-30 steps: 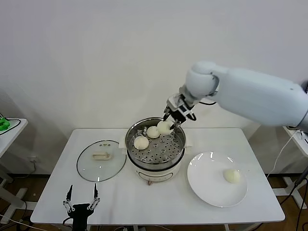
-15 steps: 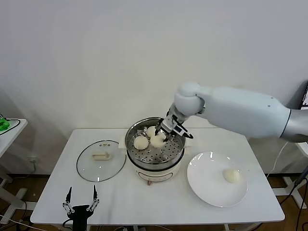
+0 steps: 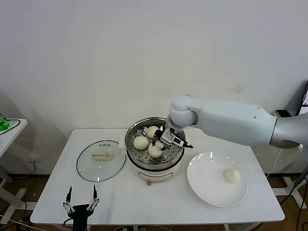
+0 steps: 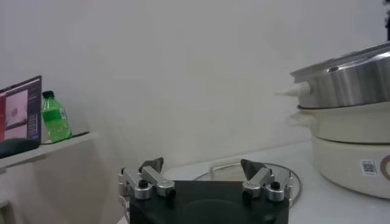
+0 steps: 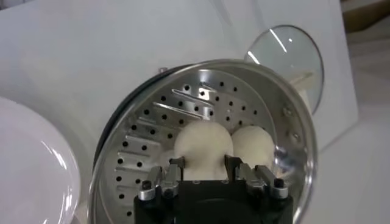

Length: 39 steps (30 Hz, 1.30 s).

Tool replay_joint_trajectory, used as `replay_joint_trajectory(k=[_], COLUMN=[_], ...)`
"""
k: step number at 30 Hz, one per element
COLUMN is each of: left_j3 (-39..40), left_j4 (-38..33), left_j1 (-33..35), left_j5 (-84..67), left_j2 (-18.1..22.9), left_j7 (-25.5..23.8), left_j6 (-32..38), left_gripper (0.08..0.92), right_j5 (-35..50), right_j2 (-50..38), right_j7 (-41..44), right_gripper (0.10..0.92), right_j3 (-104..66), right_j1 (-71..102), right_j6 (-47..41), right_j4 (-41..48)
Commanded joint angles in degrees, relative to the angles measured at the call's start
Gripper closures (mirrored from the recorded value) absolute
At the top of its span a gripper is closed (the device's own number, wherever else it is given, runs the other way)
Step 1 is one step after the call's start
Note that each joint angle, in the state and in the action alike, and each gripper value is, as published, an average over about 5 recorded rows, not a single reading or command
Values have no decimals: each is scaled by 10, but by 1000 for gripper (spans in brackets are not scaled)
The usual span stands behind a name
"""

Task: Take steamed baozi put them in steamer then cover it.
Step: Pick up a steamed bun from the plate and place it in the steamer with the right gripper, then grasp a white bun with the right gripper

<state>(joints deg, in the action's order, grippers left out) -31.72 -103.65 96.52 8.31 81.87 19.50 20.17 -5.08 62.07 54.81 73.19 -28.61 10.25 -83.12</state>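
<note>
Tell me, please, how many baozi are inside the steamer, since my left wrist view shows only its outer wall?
Observer: A rear baozi and a left baozi rest on the tray of the steamer; a third baozi is low over it.
Operator: My left gripper waits open here. What holds the third one?
Observer: The right gripper is shut on it, a finger on either side.
Operator: Are any left outside?
Observer: A last baozi sits on the white plate, to the steamer's right.
</note>
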Motion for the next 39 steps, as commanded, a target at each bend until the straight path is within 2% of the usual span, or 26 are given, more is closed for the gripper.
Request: replay_joint_trajectory(k=[1,15,18,25,29,39], left_j3=[0,1,1,3,5,6], left_j4=[2,3,3,6,6,-2], left_j1=[-1,-2,-1,-3,-4,-6], left_j5=[0,-1,-1,1,2,-9], left_j2=[0,1,1,1,-1,-22], left_j7=[0,1,1,1,1,0], left_j6=[0,1,2,2,1,-4], left_gripper=[177,177,177,177,177,177], right_j5=[-17,-18,-16,-6,11,59], right_j2=[5,2,0,-8,-21,-116], right_j7=[-7,-2,-3,-4,-4,3], right_gripper=[575,566,516,313,224,202], right_j3=[4,10,10,-2,-16,-31], right_j1=[12,11,10,-17,-38,-105], right_j6=[18,19,19,19,12,-31], right_j4=[4,2,1,9,17,28])
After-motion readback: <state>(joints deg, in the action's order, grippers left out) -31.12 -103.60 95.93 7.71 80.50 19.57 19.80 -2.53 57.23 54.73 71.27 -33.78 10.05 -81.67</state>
